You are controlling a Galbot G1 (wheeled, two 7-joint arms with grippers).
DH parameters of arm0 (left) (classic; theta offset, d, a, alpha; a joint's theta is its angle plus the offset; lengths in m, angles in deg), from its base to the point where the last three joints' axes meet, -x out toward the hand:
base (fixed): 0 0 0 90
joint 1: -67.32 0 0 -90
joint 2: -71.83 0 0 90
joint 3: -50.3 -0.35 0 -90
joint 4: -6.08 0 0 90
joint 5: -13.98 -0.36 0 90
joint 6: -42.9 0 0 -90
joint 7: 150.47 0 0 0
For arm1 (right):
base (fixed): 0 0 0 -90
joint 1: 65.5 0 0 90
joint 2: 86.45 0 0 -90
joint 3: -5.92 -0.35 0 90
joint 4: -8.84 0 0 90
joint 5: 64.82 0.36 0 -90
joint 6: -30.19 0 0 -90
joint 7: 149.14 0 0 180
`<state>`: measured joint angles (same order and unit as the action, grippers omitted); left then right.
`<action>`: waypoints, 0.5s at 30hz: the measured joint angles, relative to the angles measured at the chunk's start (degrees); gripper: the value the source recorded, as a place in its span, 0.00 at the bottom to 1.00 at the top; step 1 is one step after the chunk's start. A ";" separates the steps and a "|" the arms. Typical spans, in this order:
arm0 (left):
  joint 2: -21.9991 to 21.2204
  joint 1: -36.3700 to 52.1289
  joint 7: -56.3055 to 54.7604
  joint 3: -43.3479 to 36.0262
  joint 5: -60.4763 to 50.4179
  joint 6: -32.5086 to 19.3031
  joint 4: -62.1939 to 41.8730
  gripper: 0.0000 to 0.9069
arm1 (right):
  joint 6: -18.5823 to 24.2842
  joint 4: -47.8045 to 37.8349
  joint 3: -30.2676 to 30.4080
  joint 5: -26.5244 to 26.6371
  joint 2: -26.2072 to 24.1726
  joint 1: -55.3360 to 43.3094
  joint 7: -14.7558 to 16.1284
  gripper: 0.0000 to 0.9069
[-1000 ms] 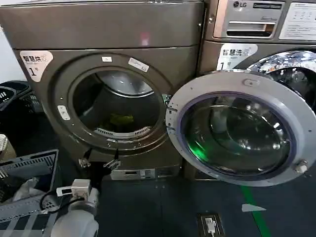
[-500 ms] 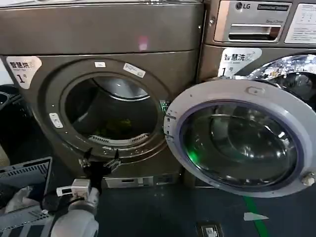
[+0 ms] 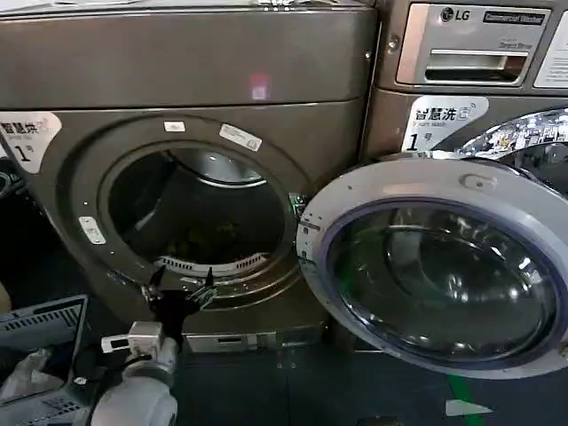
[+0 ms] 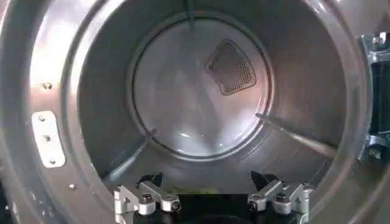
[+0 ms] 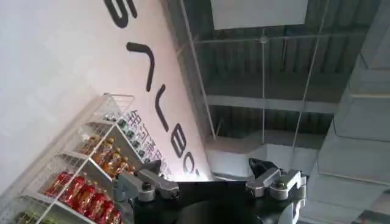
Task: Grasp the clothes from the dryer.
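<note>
Left gripper [image 3: 180, 291] sits spread wide at the bottom lip of the dryer [image 3: 191, 62] porthole, with nothing between its fingers. From the head view it shows as two small black tips against the rim, with the arm's grey wrist below near the lower left corner. The left wrist view looks straight into the drum [image 4: 201, 91]: the gripper [image 4: 213, 196] frames the near edge, and behind it lie the bare back wall, a mesh vent [image 4: 231, 67] and two paddles. A dim yellow-green patch shows on the drum floor in the head view, too dark to tell whether it is the clothes; in the wrist view a faint yellowish strip [image 4: 189, 190] lies just behind the fingers.

To the right, the glass door [image 3: 435, 266] hangs swung fully open, its silver rim covering the lower front of the LG machine [image 3: 470, 44] beside it.

Right gripper [image 5: 210, 182] points upward at a ceiling and a wall with large letters, beside a shelf of bottles [image 5: 85, 176]; its fingers stand wide apart and hold nothing.
</note>
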<state>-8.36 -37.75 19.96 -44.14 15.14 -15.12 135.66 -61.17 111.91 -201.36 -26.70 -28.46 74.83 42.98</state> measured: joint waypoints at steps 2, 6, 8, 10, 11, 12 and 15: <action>0.00 0.10 0.00 0.00 0.02 0.00 0.00 1.00 | 0.00 0.01 -0.02 -0.01 0.01 0.03 -0.03 1.00; 0.01 0.51 0.00 0.00 0.17 -0.03 -0.28 1.00 | 0.00 0.11 -0.13 -0.05 0.15 0.22 -0.08 1.00; 0.11 0.88 -0.01 -0.01 0.43 -0.04 -0.59 1.00 | 0.00 0.25 -0.24 -0.06 0.26 0.35 -0.10 1.00; 0.30 1.30 -0.02 -0.13 0.64 -0.14 -0.90 1.00 | -0.02 0.41 -0.35 -0.05 0.33 0.50 -0.13 1.00; 0.37 1.64 -0.08 -0.22 0.76 -0.25 -1.14 1.00 | -0.04 0.47 -0.45 -0.04 0.37 0.60 -0.14 1.00; 0.39 1.95 -0.15 -0.32 0.85 -0.37 -1.37 1.00 | -0.05 0.47 -0.59 -0.03 0.40 0.76 -0.14 1.00; 0.25 3.30 -0.31 -0.80 1.33 -0.77 -2.45 1.00 | -0.08 0.30 -1.15 0.12 0.40 1.32 -0.14 1.00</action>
<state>-8.11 -34.45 19.66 -44.94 16.47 -15.89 133.21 -61.25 112.21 -202.51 -26.58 -28.05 76.15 42.84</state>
